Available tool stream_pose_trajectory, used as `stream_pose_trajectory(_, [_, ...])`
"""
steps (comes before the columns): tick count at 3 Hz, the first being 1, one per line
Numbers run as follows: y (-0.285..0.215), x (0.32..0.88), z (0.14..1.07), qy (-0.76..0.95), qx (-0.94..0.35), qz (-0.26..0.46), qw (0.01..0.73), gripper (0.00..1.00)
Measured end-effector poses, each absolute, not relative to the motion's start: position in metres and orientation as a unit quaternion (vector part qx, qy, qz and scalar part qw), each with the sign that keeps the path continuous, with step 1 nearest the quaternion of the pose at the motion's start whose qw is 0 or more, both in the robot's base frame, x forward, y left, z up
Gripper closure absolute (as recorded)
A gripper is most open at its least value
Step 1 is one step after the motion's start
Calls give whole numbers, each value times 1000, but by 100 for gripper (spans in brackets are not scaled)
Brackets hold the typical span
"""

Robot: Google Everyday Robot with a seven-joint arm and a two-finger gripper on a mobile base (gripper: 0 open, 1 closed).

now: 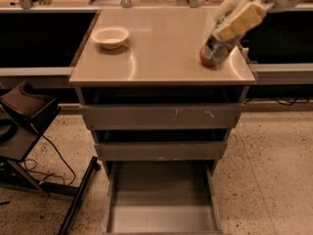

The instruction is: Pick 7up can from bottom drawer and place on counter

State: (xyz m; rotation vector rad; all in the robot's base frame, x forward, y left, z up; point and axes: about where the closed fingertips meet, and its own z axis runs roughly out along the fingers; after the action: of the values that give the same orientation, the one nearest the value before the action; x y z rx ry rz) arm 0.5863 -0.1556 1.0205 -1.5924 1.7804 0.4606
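My gripper [230,23] is at the upper right, above the right side of the counter [161,48]. It is shut on the 7up can [218,47], which hangs tilted with its base down-left, just over the counter. The can hides most of the red apple [203,58] behind it. The bottom drawer [161,199] stands pulled open at the bottom of the view and its inside is bare.
A white bowl [110,36] sits on the counter's back left. Two shallower grey drawers [161,119] are shut above the open one. A dark stand with cables [24,121] is on the floor at the left. A dark-fronted ledge with metal posts [44,13] runs behind.
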Motion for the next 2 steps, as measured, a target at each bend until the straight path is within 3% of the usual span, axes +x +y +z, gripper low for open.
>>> stream_pose_trajectory(2, [-129, 622, 1040, 664, -623, 162, 381, 100])
